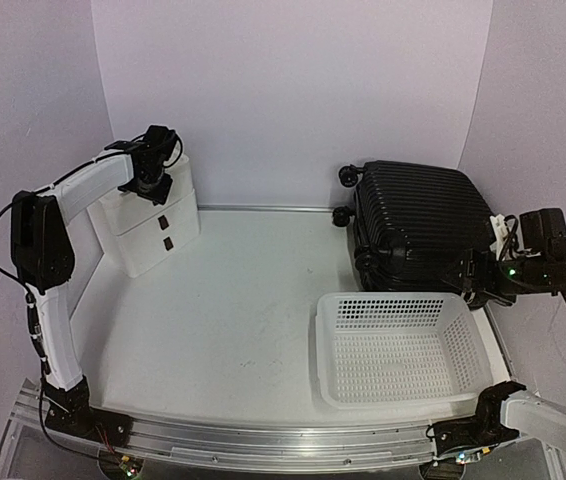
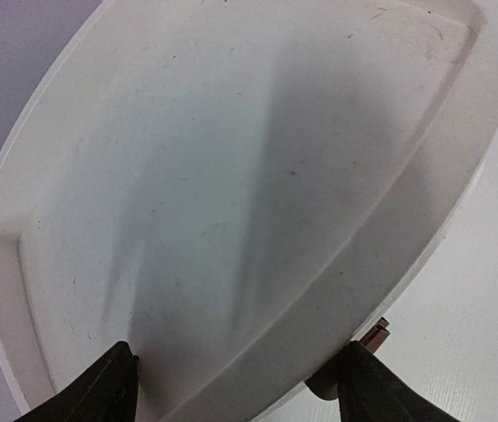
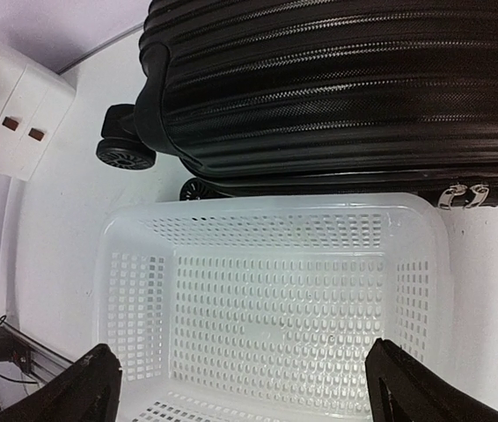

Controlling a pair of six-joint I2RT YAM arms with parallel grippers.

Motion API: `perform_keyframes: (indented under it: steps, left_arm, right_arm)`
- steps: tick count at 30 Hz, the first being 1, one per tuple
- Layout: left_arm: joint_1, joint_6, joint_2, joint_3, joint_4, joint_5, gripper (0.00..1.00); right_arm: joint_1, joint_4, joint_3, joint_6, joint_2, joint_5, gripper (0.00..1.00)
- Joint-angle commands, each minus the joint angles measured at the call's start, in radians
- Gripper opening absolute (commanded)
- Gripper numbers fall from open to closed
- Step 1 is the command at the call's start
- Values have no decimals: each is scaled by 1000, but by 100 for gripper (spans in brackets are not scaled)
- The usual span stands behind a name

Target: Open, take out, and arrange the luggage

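The luggage (image 1: pixel 418 225), a closed black ribbed suitcase (image 3: pixel 337 88), lies at the back right with its caster wheels (image 3: pixel 124 151) toward the middle. Two silver zipper pulls (image 3: pixel 460 193) sit on its near edge. My right gripper (image 1: pixel 478 280) hovers open at the suitcase's near right corner, and nothing is between the right gripper (image 3: pixel 245 387) fingers. My left gripper (image 1: pixel 153 180) is far away at the back left, on top of the white drawer box (image 1: pixel 148 225). The left gripper (image 2: pixel 236 387) jaws stand wide astride the box's front rim, one finger by a brown handle (image 2: pixel 375 333).
A white perforated basket (image 1: pixel 393 298) stands just in front of the suitcase, its far rim (image 3: pixel 275 204) almost against it. The drawer box (image 3: pixel 11 105) sits against the left wall. Purple walls close in the back and both sides.
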Motion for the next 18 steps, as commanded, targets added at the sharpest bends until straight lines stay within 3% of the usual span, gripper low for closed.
perform_keyframes:
  steps: [1,6,12,16,18]
  left_arm:
    - [30,-74,74,92,-99,125,77]
    - [32,-53,139,244,-106,251,81]
    - [23,-42,172,457,-209,247,89]
    - [-24,-75,20,396,-208,412,99]
    - [-104,-72,-74,337,-199,495,99]
  right_arm:
    - [-5,44,-9,8,14,-22,98]
    - [-4,14,1,-14,55,-80,98]
    - [27,12,7,-26,117,-131,98]
    - [70,20,7,-31,145,-110,98]
    - [85,25,8,-32,155,-100,98]
